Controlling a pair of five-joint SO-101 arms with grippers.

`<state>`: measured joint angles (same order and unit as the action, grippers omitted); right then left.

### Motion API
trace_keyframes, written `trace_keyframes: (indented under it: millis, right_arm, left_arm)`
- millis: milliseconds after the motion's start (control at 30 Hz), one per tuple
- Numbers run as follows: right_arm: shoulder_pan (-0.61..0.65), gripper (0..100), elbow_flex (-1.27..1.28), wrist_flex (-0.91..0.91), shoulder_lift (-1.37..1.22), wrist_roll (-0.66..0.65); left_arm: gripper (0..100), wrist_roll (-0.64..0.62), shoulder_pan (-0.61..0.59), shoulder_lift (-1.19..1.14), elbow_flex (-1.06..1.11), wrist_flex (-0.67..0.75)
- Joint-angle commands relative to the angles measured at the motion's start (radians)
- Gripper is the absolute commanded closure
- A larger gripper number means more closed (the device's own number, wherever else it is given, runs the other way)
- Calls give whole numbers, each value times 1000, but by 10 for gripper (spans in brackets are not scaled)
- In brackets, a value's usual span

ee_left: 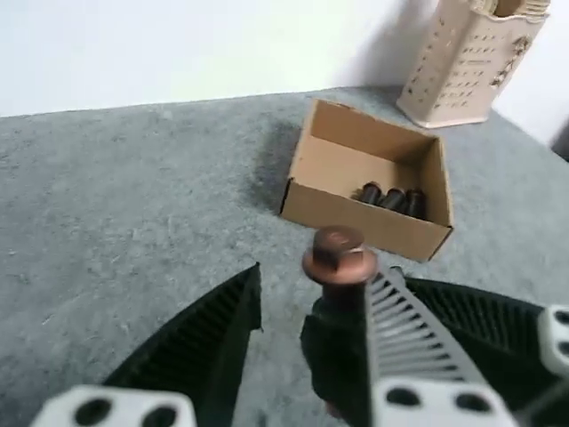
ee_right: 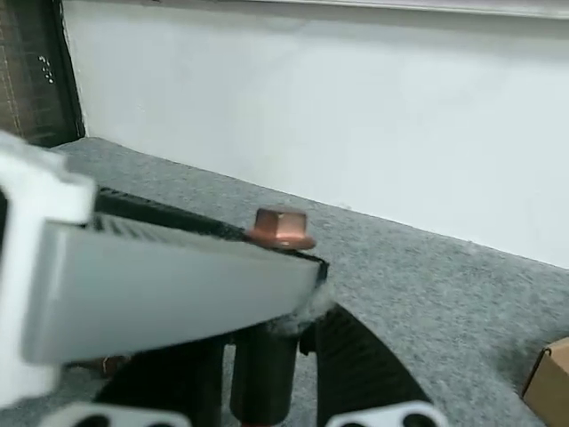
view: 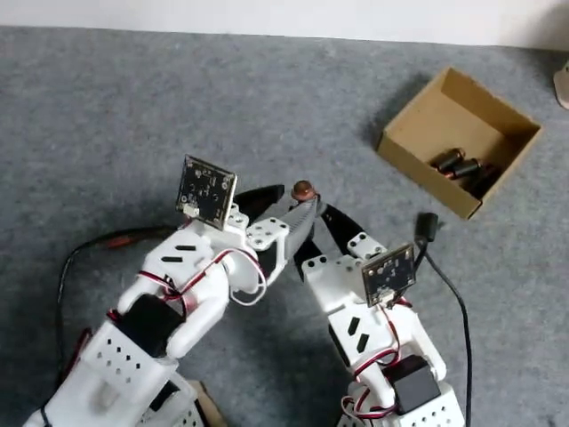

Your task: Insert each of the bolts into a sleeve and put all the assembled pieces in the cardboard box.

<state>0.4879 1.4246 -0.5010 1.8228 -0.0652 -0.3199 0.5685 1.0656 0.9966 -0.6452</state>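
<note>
Between the arms at mid-table, the right gripper [ee_right: 267,356] pinched the dark sleeve [ee_right: 262,378] upright, with the bolt [ee_right: 280,227] seated in it, copper head on top. Beside it the left gripper [ee_left: 317,277] stood spread, one jaw close against the sleeve, the other clear. Well apart, the cardboard box [view: 425,182] already held what looked like three assembled pieces [view: 458,163]. This one, I judged, only needed carrying over.

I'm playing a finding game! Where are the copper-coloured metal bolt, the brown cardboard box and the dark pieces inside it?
Copper-coloured metal bolt [ee_left: 336,251], left wrist view, its hex head.
Brown cardboard box [ee_left: 356,221], left wrist view, front wall.
Dark cylindrical pieces [view: 464,167], high view, middle piece.
</note>
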Motion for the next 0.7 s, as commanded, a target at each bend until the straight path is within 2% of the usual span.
trace_keyframes:
  millis: [0, 233, 467, 567, 667]
  right_arm:
    - [1, 994, -54, 62, 16, -6]
    - [-15, 994, -31, 62, 16, -5]
    - [-90, 994, -22, 61, 16, 3]
    - [-91, 994, -24, 16, 16, 81]
    - [-93, 994, -28, -70, 15, 97]
  left_arm:
    - [805, -6, 1, -2, 27, -55]
    - [790, -5, 7, -2, 25, -83]
    - [607, -8, 8, -2, 2, -184]
    - [604, -11, 8, -2, -7, -203]
    - [604, -54, 1, -2, -7, -203]
